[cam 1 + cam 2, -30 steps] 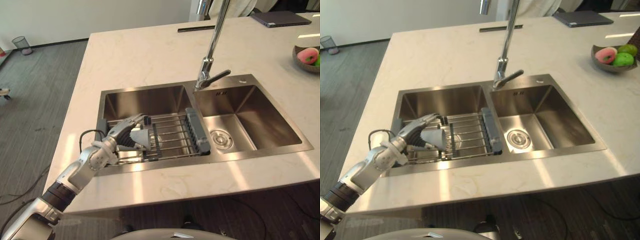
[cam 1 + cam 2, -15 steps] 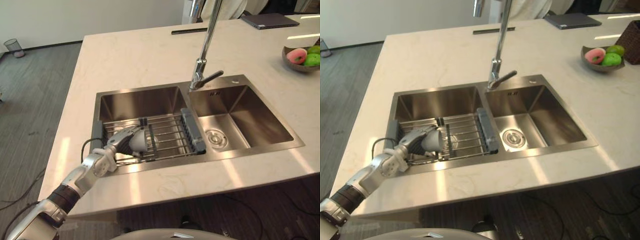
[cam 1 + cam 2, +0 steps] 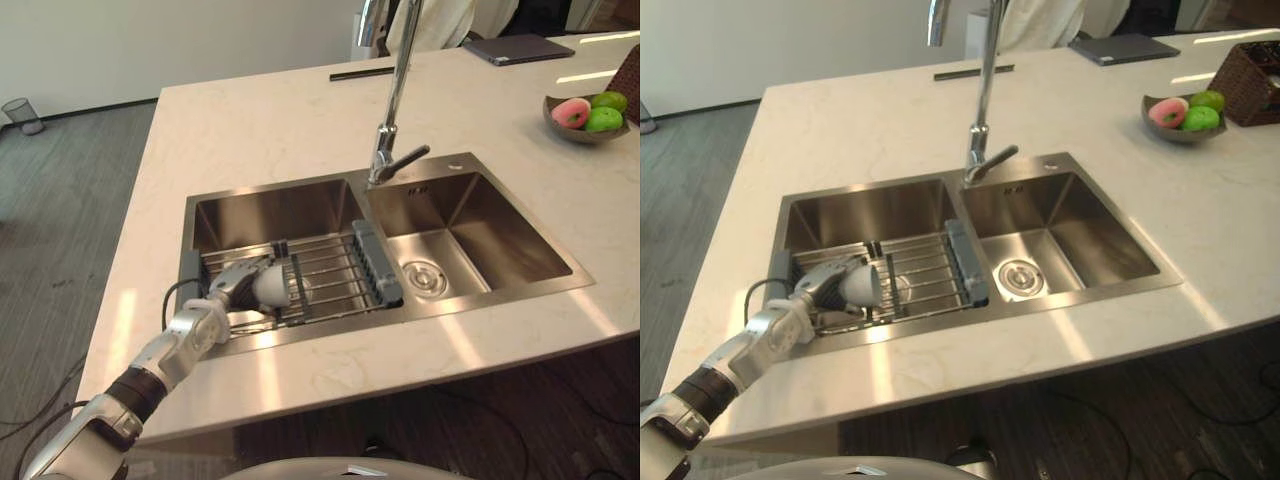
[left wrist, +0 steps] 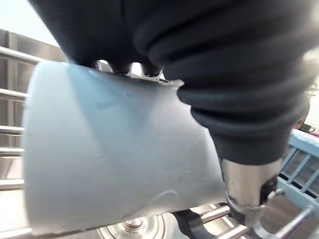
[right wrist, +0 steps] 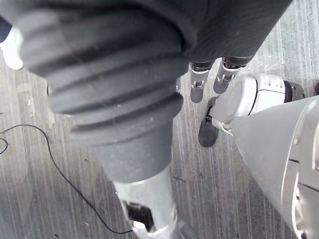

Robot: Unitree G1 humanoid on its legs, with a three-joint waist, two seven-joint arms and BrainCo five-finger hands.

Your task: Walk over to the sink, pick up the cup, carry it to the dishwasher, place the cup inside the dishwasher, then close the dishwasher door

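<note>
Left hand (image 3: 233, 284), reaching in from the lower left of the left eye view, has its fingers and thumb still open round the pale cup (image 3: 272, 287). The cup lies on its side over the wire rack (image 3: 328, 273), which spans the left basin of the sink (image 3: 270, 205). From the left wrist view, the cup's smooth wall sits between the open fingers and the thumb (image 4: 246, 191), with the rack bars just past it; whether the cup rests on those bars or is just clear of them I cannot tell. Right of the rack, the tall faucet (image 3: 381, 155) rises at mid-frame between the basins, then comes the right basin with its drain (image 3: 423, 279), and a fruit bowl (image 3: 580, 115) sits at the upper right of the counter. Right hand (image 5: 198, 82) hangs above the floor with relaxed fingers, holding nothing. The step in hand looks like the pick-up at the sink, with the grasp not yet made. The next move calls for closing the hand on the cup, then a clean lift straight up, clearing the rack bars and the sink rim, and a firm hold on the slippery, tapered wall before turning toward the dishwasher.
</note>
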